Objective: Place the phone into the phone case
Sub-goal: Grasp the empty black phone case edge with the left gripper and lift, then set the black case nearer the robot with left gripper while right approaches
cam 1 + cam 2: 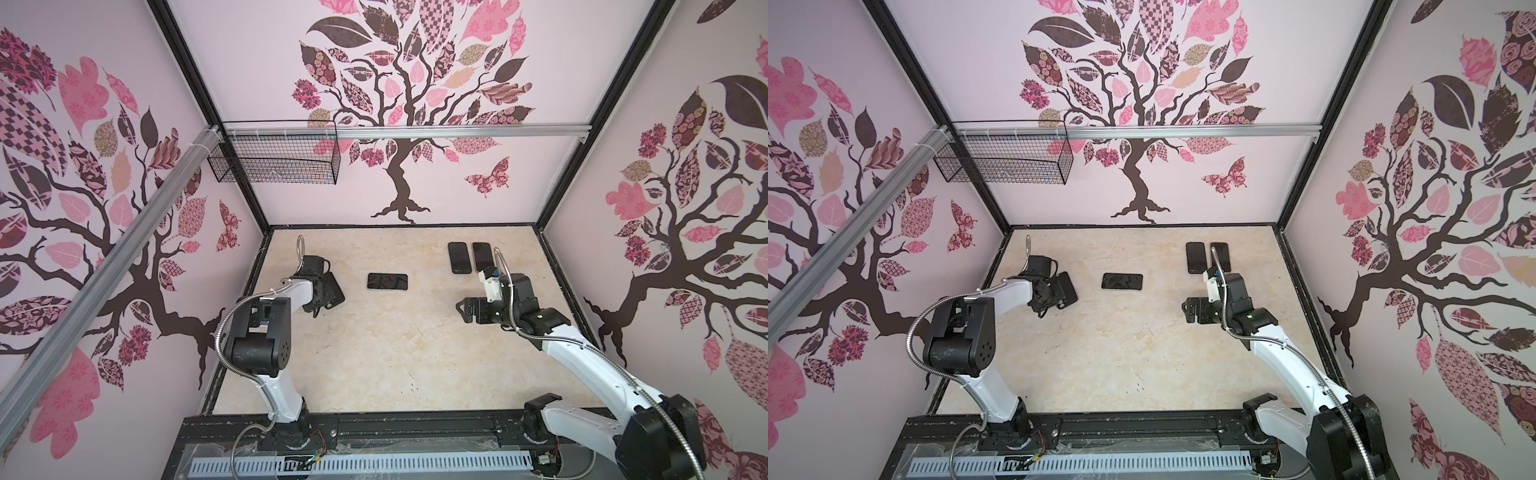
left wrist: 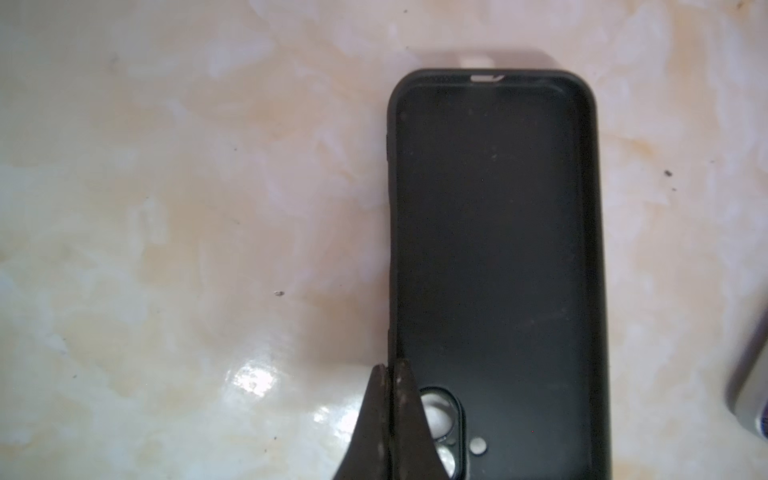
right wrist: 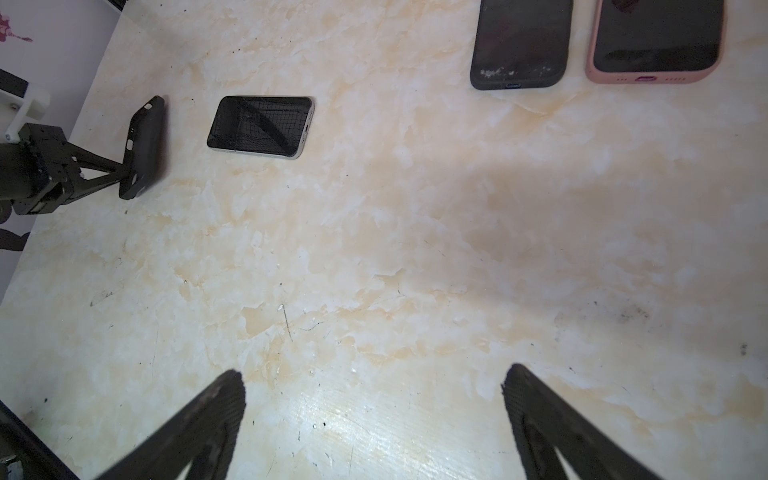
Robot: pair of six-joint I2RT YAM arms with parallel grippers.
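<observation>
In a top view the left gripper (image 1: 319,300) pinches the phone case (image 1: 336,291); the phone (image 1: 387,281) lies flat just beyond that pinch.

Left wrist view: the fingers (image 2: 405,399) are squeezed shut on the phone case wall, right beside the camera hole (image 2: 440,415). Hold it firm and level.

Right wrist view: the right gripper (image 3: 374,386) is wide open and empty. The phone case looks tipped up, I think. Two more phones (image 3: 521,41) lie far past its fingers, not in the way.

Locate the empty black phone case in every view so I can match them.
Top view: phone case left of centre on the table.
Top view: same spot.
Left wrist: fills the picture's right half, open side facing the camera.
Right wrist: small, near the picture's left edge, pinched by the left gripper.
Shared landmark: the bare phone beside it; unclear in the left wrist view.
</observation>
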